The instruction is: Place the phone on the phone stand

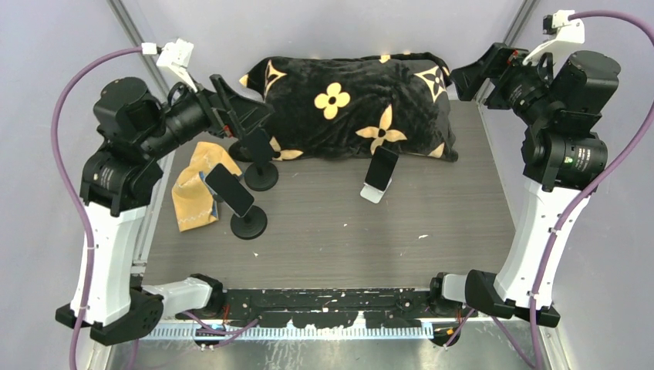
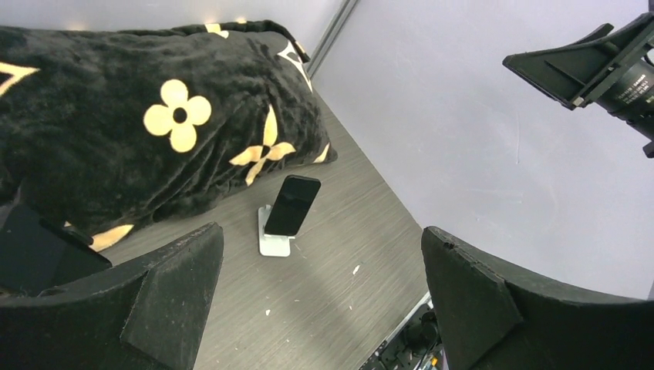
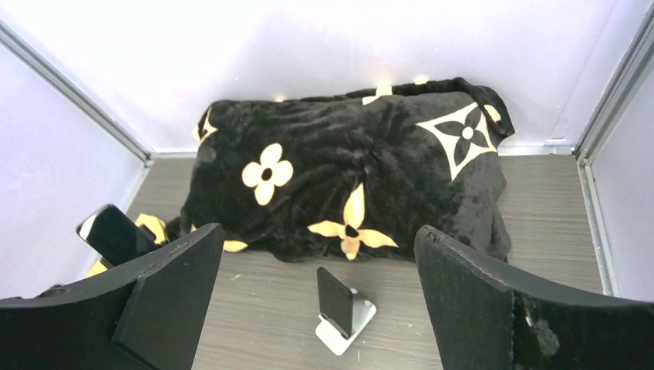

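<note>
A dark phone (image 1: 382, 167) leans upright on a small white phone stand (image 1: 373, 193) in the middle of the grey table, just in front of the pillow. It shows in the left wrist view as the phone (image 2: 293, 204) on its stand (image 2: 274, 243), and in the right wrist view as the phone (image 3: 335, 301) on its stand (image 3: 353, 324). My left gripper (image 1: 245, 108) is open and empty, raised at the back left (image 2: 320, 239). My right gripper (image 1: 472, 77) is open and empty, raised at the back right (image 3: 318, 235).
A black pillow with yellow flowers (image 1: 347, 100) lies along the back. Two other phones stand on black round-based stands (image 1: 248, 223) (image 1: 261, 177) at the left, next to a yellow cloth (image 1: 193, 193). Walls close the back and sides.
</note>
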Available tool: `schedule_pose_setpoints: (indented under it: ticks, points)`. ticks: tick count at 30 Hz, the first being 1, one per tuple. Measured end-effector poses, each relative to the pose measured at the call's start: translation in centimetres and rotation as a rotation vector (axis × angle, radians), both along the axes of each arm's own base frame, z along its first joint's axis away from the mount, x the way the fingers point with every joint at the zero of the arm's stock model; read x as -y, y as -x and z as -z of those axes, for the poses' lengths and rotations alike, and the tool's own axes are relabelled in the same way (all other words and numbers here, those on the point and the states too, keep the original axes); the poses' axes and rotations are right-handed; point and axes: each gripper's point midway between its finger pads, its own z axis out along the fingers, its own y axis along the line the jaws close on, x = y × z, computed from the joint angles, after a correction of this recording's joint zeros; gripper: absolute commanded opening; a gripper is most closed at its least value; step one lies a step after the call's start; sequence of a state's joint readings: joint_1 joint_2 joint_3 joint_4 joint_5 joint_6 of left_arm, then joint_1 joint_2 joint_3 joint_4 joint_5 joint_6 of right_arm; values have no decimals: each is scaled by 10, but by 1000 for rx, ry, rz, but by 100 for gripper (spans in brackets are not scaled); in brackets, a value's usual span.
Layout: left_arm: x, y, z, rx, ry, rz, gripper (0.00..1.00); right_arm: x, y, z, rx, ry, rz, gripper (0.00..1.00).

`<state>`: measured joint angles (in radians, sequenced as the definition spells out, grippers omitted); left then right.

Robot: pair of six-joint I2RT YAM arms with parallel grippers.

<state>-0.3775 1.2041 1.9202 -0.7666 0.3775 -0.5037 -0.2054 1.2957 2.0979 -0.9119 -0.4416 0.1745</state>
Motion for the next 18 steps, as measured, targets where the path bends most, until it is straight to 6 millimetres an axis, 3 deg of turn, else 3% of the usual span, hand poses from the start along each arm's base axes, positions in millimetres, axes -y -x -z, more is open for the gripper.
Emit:
schedule_pose_setpoints:
  ticks: [9,18]
  points:
    - [-16,29,-7,52,20,-27,100,1,2,-12,17,-90,33,100]
    - [-21,36,7,61,28,-37,100,-2,8,-13,25,-102,23,100]
